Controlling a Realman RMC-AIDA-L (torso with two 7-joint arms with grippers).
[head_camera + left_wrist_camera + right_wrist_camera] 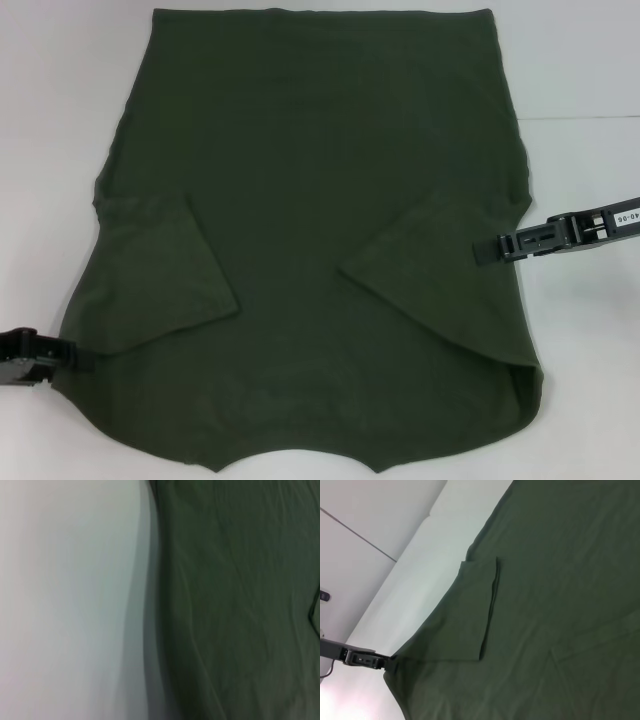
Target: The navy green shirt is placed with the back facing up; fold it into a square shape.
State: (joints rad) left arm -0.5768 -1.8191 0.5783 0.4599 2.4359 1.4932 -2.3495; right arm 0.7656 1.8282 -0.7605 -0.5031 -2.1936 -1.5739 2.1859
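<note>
The navy green shirt [320,200] lies flat and fills most of the table, with both short sleeves folded inward over its body: one on the left [165,275] and one on the right [430,270]. My left gripper [72,356] is at the shirt's near left edge, closing on the fabric. In the right wrist view the cloth [545,580] draws to a point at that left gripper [384,662]. My right gripper [482,248] reaches in just over the shirt's right edge at mid-height. The left wrist view shows only the shirt's edge [230,610] against the table.
The white table [580,60] shows in narrow strips on the left and right of the shirt. A seam line in the table [580,118] runs across the right side. The shirt's neckline end nearly reaches the bottom of the head view.
</note>
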